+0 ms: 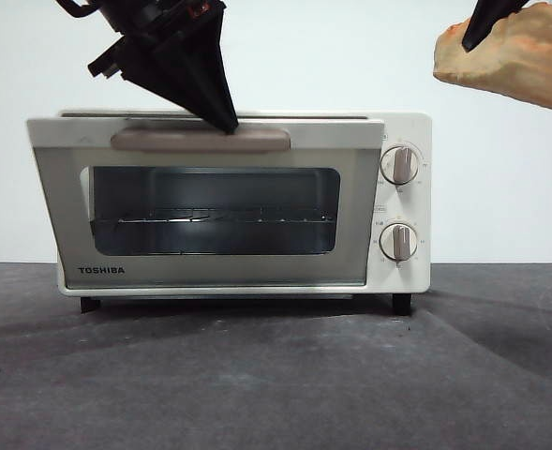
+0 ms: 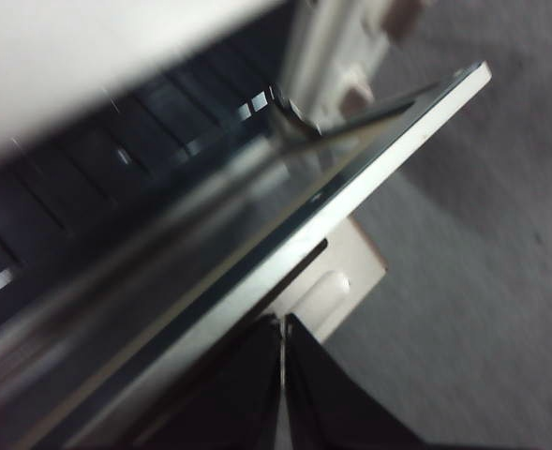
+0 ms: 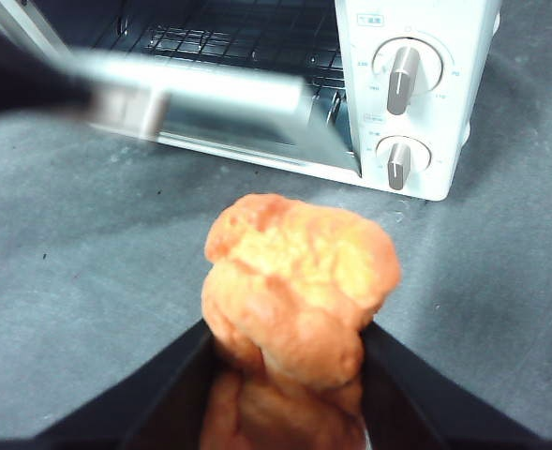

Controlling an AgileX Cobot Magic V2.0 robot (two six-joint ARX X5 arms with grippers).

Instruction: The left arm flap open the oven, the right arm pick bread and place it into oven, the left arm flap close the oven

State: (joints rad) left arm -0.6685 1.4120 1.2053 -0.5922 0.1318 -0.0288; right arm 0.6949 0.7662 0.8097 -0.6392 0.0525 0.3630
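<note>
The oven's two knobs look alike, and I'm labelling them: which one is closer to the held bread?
The upper knob. It sits above the lower knob on the oven, nearer the bread held up high by the right tool.

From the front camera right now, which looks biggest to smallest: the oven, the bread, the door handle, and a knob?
1. The oven, by far.
2. The door handle and the bread: unsure, since the bread is cut off by the picture's edge and may be nearer the camera.
3. The upper knob, smallest.
</note>
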